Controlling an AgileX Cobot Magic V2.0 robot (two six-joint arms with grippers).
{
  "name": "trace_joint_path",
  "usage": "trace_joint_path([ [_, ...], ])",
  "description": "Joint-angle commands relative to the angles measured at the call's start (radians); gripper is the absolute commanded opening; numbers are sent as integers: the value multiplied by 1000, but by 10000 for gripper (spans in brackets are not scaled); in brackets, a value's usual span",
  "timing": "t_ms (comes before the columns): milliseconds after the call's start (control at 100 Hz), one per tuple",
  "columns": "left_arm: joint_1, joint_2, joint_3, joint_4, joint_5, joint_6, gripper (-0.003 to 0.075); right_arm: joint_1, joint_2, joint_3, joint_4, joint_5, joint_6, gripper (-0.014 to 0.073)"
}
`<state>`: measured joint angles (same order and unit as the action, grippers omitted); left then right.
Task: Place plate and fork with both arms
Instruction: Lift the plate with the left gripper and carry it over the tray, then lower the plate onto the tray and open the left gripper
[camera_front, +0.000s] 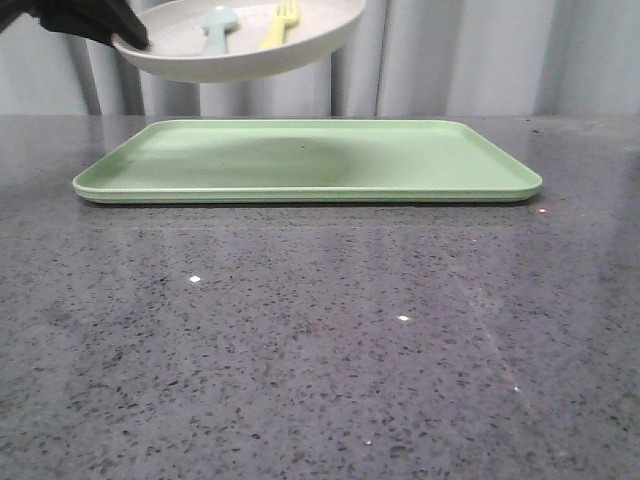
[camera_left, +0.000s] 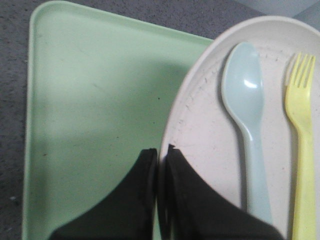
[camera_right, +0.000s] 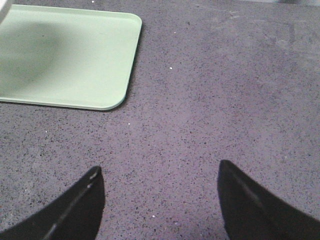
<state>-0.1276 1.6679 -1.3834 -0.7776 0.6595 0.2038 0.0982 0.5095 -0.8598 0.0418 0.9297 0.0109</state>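
Holding the plate (camera_front: 250, 55) rim at 9 o'clock, our left gripper (camera_left: 161, 165) jaws pinch it above the tray (camera_front: 300, 160); fork (camera_front: 283, 22) inside; right gripper (camera_right: 160, 200) jaws wide over bare grey desk (camera_front: 320, 340).

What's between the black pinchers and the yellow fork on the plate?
A pale-blue spoon lies on the plate between the left gripper and the fork; the left wrist view shows it best.

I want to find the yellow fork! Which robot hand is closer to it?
Left. The left gripper pinches the plate that the fork lies in; the right gripper hangs open over bare table.
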Motion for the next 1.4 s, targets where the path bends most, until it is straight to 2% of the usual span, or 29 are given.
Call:
trace_joint_path([
  [0, -47, 15, -76, 11, -68, -87, -21, -6, 13, -32, 4, -67, -11, 490],
  [280, -125, 146, -175, 240, -85, -291, -21, -6, 13, -32, 4, -65, -11, 490],
  [1390, -128, 207, -176, 238, -111, -309, -21, -6, 13, -32, 4, -53, -11, 490],
])
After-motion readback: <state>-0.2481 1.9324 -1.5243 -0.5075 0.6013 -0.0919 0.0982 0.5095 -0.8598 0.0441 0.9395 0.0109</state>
